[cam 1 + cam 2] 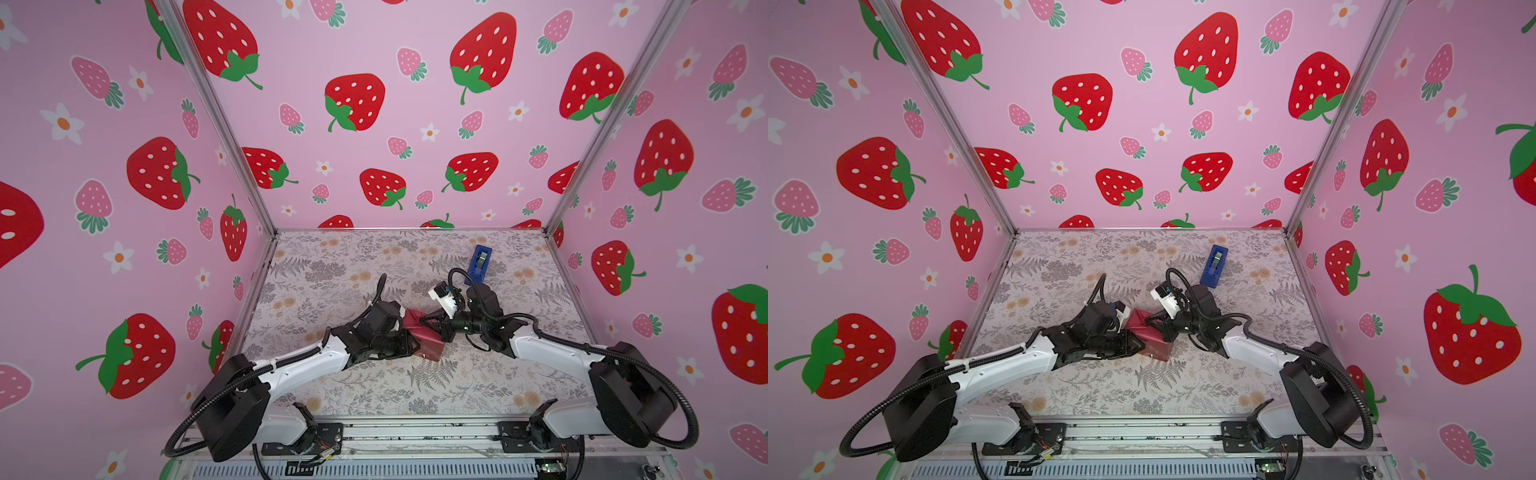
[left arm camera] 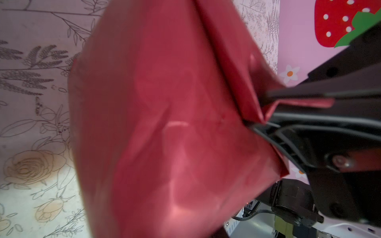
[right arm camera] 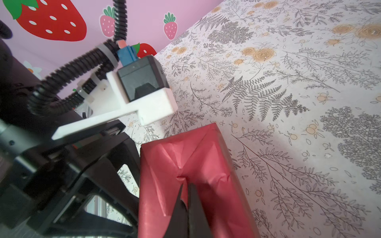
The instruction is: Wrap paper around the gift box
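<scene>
The right gripper [image 3: 184,185] pinches a fold of creased dark-red paper [image 3: 206,160], middle of the floral-print table [image 1: 332,282]. The left gripper [image 1: 411,343] sits alongside; I cannot tell how its jaws stand.

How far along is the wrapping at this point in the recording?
Done: the paper is folded around the gift box, none of which shows bare. In hand: the right gripper is shut on a folded end flap, and the left gripper sits against the opposite side; its grip is unclear. Left: flattening that flap and likely taping; the tape dispenser lies apart near the back.
</scene>
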Robot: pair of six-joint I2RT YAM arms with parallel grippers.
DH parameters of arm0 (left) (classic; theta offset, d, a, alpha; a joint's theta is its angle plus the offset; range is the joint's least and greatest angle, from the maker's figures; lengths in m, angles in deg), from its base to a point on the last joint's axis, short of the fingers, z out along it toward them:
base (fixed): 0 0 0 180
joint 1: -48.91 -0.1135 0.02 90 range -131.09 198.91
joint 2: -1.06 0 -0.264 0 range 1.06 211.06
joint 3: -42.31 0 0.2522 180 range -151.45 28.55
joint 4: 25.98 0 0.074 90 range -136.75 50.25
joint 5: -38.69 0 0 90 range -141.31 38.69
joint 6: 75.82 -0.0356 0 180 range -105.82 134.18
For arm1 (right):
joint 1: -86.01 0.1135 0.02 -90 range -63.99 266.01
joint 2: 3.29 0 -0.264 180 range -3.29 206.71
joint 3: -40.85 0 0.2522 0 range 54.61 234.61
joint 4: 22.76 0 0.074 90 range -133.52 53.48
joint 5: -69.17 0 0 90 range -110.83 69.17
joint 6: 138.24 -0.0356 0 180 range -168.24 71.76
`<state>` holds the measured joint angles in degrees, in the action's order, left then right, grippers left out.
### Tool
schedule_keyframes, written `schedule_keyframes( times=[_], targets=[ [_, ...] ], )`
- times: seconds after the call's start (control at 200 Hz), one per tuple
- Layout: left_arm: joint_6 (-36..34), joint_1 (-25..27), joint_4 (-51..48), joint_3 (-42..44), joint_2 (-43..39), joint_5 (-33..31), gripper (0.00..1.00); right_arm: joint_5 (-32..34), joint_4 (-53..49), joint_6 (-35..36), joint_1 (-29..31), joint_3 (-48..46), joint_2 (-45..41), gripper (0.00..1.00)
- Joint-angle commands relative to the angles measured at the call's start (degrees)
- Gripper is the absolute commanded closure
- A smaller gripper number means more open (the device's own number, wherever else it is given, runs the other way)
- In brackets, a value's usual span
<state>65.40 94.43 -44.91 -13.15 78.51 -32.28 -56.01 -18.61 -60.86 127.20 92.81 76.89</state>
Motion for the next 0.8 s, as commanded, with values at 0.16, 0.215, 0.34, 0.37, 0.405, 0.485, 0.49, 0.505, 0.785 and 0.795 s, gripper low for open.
schedule_keyframes(
  times=[0.16,0.215,0.34,0.37,0.405,0.485,0.49,0.505,0.785,0.795],
  targets=[
    [6.13,0.29,-0.53,-2.02,1.30,-3.20,0.71,-1.67,-7.36,-0.91,1.57,-0.12,0.64,1.00],
    [6.66,0.23,-1.10,-2.24,1.30,-4.07,0.71,-1.75,-7.60,-0.92,1.75,0.03,0.05,1.00],
    [7.14,0.27,-2.49,-2.90,1.40,-5.46,0.70,-2.08,-8.47,-0.98,2.12,0.74,-0.81,1.00],
    [7.01,0.27,-3.06,-3.31,1.65,-5.61,0.70,-2.38,-8.38,-1.08,2.19,0.75,-1.04,1.00],
    [6.85,0.27,-3.79,-3.78,2.09,-5.75,0.70,-2.54,-8.25,-1.30,2.23,0.76,-1.11,1.00],
    [6.68,0.27,-4.76,-4.61,2.95,-5.76,0.70,-3.18,-7.93,-1.37,2.60,0.72,-0.96,1.00],
    [6.69,0.27,-4.76,-4.58,3.01,-5.76,0.70,-3.16,-7.96,-1.36,2.59,0.69,-0.98,1.00],
    [6.77,0.26,-4.75,-4.57,3.12,-5.76,0.70,-3.21,-8.04,-1.23,2.74,0.67,-0.91,1.00],
    [5.81,0.27,-7.35,-6.08,3.44,-6.37,0.70,-0.95,-13.51,0.56,3.12,0.55,3.15,1.00],
    [5.73,0.27,-7.54,-6.20,3.37,-6.37,0.70,-0.90,-13.80,0.62,3.11,0.54,3.32,1.00]
  ],
)
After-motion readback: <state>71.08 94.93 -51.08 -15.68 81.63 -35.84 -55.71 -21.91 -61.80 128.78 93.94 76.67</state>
